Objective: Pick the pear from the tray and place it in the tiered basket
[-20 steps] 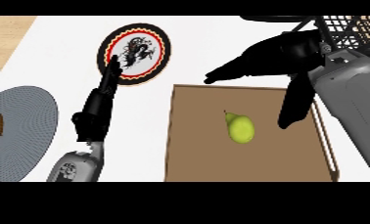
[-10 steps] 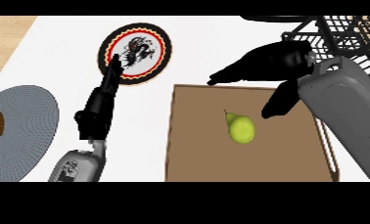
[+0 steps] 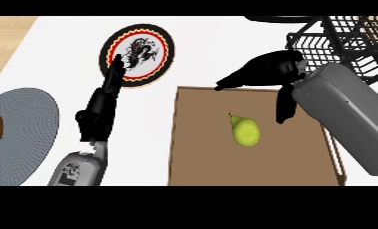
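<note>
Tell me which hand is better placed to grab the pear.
The right hand. It hangs open over the far edge of the tray, just beyond the pear. The left hand hovers above the counter, off the tray's left side.

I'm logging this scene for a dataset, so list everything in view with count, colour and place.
pear: one, yellow-green, lying on the tray
tray: one, brown, centre-right of the counter
basket: one, black wire, top right
patterned plate: one, red-and-black rim with a dark figure, upper left
grey plate: one, grey, left edge
counter: one, white
left hand: black, open, left of the tray
right hand: black, open, over the tray's far edge
</note>
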Tool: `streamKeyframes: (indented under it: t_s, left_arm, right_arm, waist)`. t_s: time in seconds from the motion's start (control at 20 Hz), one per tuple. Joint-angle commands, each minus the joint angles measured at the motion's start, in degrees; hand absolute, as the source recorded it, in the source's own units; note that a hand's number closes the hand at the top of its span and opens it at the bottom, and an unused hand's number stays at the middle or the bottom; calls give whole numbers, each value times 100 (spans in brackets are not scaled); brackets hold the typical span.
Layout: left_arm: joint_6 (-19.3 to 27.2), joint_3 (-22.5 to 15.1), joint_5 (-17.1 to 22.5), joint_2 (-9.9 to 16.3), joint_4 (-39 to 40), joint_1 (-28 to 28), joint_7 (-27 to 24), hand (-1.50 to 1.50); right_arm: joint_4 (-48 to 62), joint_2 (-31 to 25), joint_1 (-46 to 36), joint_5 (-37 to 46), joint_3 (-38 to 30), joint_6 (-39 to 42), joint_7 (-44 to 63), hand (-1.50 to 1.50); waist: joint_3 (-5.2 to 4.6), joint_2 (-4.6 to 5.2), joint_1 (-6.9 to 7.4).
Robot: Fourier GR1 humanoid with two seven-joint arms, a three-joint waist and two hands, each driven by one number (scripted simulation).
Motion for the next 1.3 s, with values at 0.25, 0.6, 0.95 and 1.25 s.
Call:
streamKeyframes:
  t_s: [0.25,0.6,0.95,1.25]
  left_arm:
    - [-11,-50,-74,-49,-158,163,41,0]
    - [140,-7,-217,-145,-132,57,141,0]
    - [2,83,-166,-76,-161,152,87,0]
    - [-23,44,-169,-219,6,130,-72,0]
  right_arm:
    - [1244,382,-190,573,715,-606,-1605,-150]
    - [1431,465,-271,552,978,-577,-1710,-150]
    - [1821,696,-374,728,1228,-811,-1890,-150]
    - [2152,751,-271,825,1308,-1065,-2063,-150]
  waist:
    - [-6,-22,-15]
    - [-9,-56,-115]
    - [-10,-61,-128]
    - [-9,-49,-121]
